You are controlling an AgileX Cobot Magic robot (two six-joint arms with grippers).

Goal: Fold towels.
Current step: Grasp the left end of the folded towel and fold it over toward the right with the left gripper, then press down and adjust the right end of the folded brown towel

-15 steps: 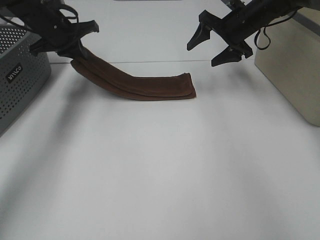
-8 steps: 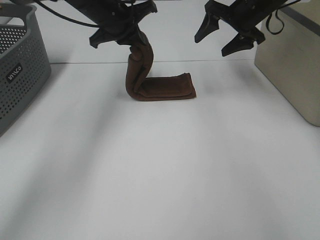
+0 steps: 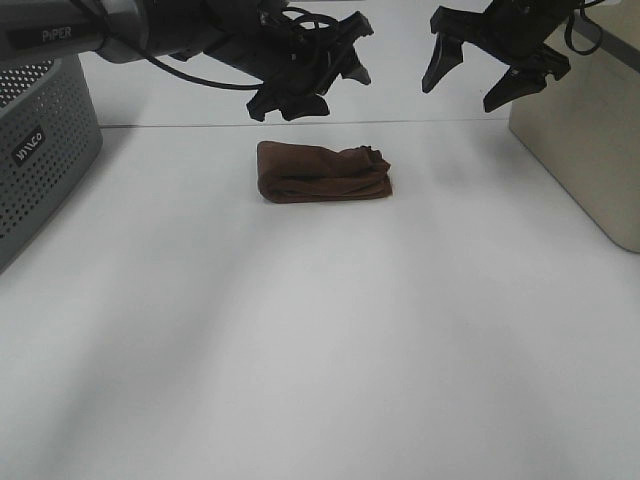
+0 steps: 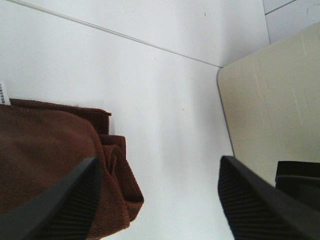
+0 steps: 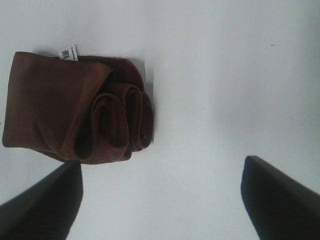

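Note:
The dark brown towel (image 3: 322,173) lies folded into a short thick bundle on the white table, toward the back. It also shows in the left wrist view (image 4: 55,165) and in the right wrist view (image 5: 75,112), where its small white tag (image 5: 69,52) sticks out at one edge. My left gripper (image 3: 322,82) is open and empty, above and just behind the towel. My right gripper (image 3: 497,72) is open and empty, raised at the back right, apart from the towel.
A grey perforated basket (image 3: 35,150) stands at the left edge. A beige bin (image 3: 585,130) stands at the right edge; it also shows in the left wrist view (image 4: 270,105). The table's back edge runs just behind the towel.
My left gripper carried the towel's left end over to the right, laid it on the right half and let go. The towel is now half as long. My right gripper rose slightly.

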